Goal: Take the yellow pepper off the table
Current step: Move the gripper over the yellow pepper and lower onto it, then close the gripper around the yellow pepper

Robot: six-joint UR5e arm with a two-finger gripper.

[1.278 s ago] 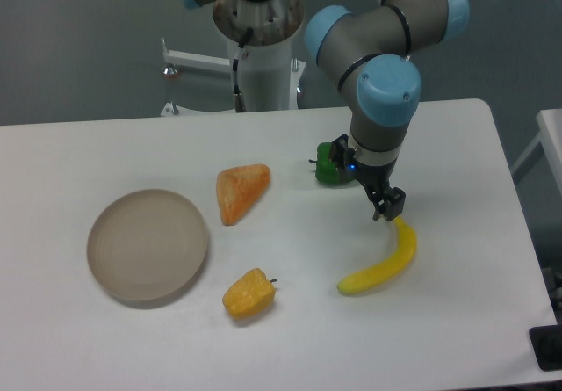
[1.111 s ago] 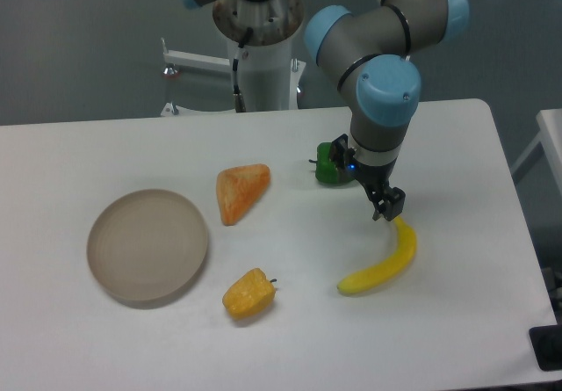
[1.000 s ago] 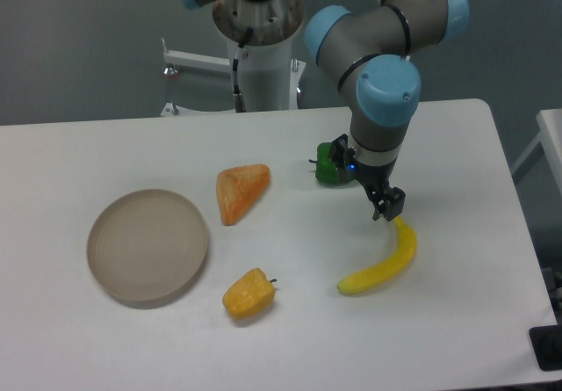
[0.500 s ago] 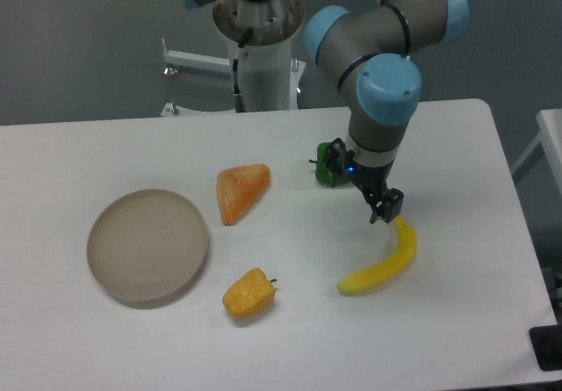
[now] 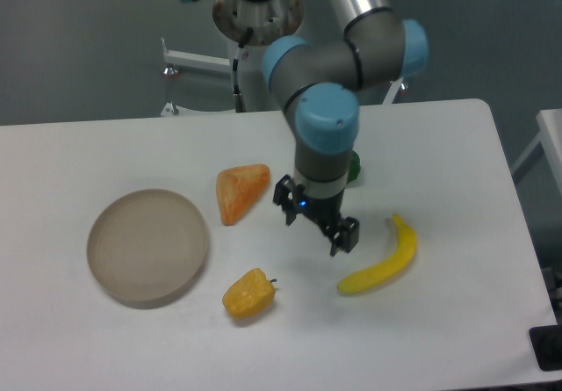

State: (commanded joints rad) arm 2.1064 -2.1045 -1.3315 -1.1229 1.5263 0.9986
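The yellow pepper [image 5: 248,293] lies on the white table [image 5: 457,338] near the front, its dark stem pointing right. My gripper [image 5: 316,225] hangs above the table to the pepper's upper right, apart from it. Its two dark fingers are spread, one on the left [image 5: 285,206] and one on the right [image 5: 346,235], with nothing between them.
A yellow banana [image 5: 383,259] lies just right of the gripper. An orange wedge [image 5: 240,191] sits to its left, and a round beige plate [image 5: 147,246] further left. A green object [image 5: 354,167] is mostly hidden behind the arm.
The arm has swung left, away from the banana's top end, toward the middle of the table. The gripper now shows its fingers spread apart.
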